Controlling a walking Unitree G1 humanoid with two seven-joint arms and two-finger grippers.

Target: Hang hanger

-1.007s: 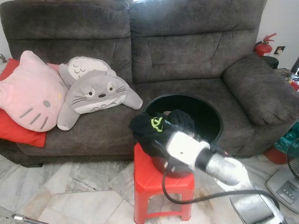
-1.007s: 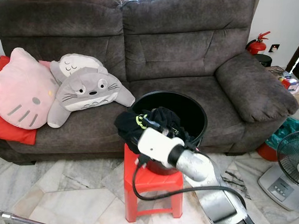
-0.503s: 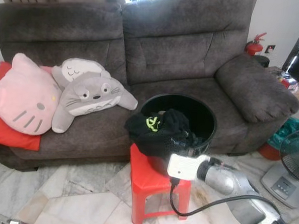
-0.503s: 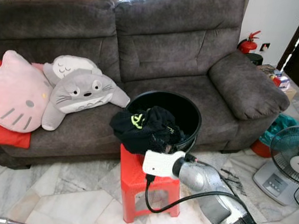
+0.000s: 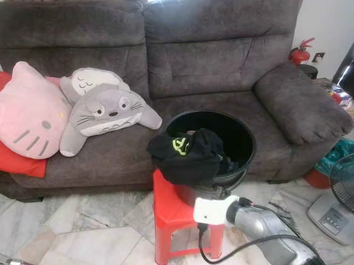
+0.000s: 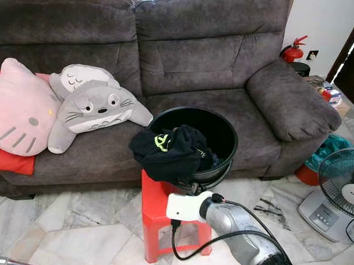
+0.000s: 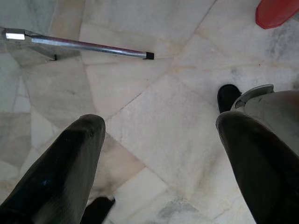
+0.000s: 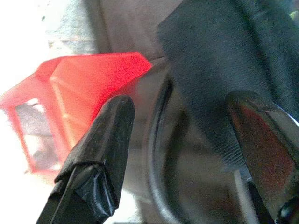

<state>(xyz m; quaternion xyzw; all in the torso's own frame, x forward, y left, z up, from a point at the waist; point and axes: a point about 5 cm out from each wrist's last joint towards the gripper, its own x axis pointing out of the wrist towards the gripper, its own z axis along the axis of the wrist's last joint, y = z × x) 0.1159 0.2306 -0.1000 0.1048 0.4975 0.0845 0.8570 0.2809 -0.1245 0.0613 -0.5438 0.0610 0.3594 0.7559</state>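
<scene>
The right gripper (image 8: 177,140) is released, its two black fingers (image 8: 100,140) spread in front of the black basket (image 5: 240,140), grasping nothing. That basket sits on the red stool (image 5: 168,211) at lower centre of the head views, with a black garment (image 5: 185,156) draped over its near rim. The left gripper (image 7: 159,154) hangs spread over the marble floor (image 7: 154,116), idle.

I cannot pick out a hanger anywhere; it may lie under the garment, but that is only a guess. A metal rod (image 7: 79,44) lies on the floor at the upper left of the left wrist view.

Risks, as I judge them: the basket overhangs a narrow stool, so a push or snag on the cloth could tip it; a blind grab could take fabric instead of the hanger.

Counted: one sofa (image 5: 214,58), three plush cushions — pink (image 5: 26,115), grey (image 5: 105,109), pale grey (image 5: 88,80) — one red cushion (image 5: 13,161), one basket, one stool, one fan (image 6: 341,185), one fire extinguisher (image 5: 300,52)
</scene>
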